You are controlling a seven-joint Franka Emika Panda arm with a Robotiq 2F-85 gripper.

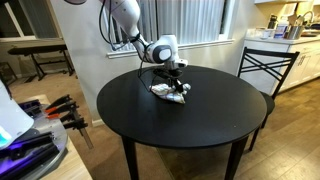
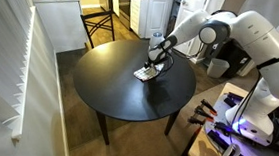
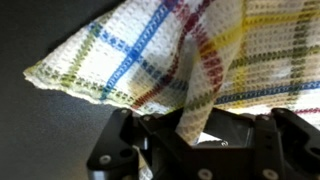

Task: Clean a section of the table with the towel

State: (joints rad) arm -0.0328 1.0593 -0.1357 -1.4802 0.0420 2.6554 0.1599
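Towel (image 3: 150, 60) is clamped in the hand (image 1: 175, 84) on the table (image 1: 200, 125); a chair (image 1: 266, 62) stands beyond.

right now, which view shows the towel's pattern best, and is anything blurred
Wrist view: the towel is close, a little soft, yet its coloured checks read. In both exterior views it is a small pale blur on the dark table.

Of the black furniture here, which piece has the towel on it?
The round table, where the end effector grips the towel, not the cross-backed chair beside it.
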